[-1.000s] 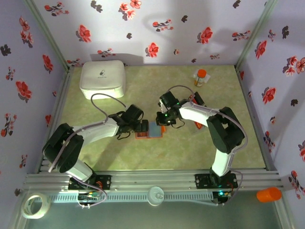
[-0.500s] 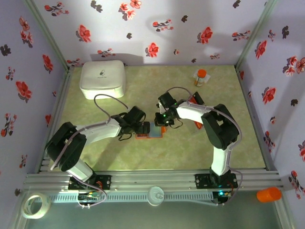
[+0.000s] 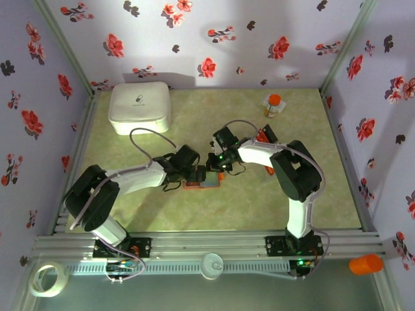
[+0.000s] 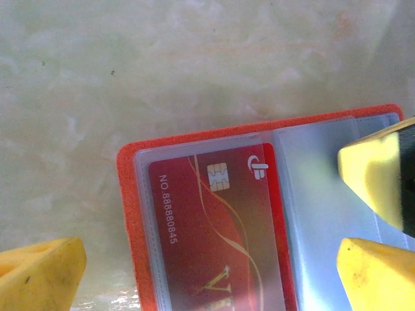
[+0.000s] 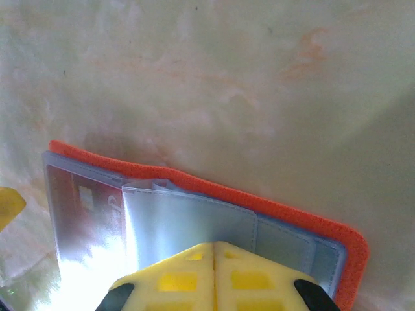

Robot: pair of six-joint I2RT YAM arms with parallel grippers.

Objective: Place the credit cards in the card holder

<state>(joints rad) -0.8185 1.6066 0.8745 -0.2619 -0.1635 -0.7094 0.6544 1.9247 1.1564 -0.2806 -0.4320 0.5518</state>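
1. The small flat orange-red folding card holder [image 3: 202, 184] lies open on the pale green marbled counter [image 3: 194, 116], between my two arms.
2. One glossy red credit card with a gold chip [image 4: 214, 246] sits in its left clear pocket; the blue-grey pocket [image 5: 194, 220] beside it looks empty.
3. My left jaws stand released, straddling the holder. My right jaws are clenched over that pocket, and I cannot tell whether they pinch anything thin.
4. A small red-and-black cluster [image 3: 264, 136] by my right forearm may be more cards, so I judge most of the job remains.
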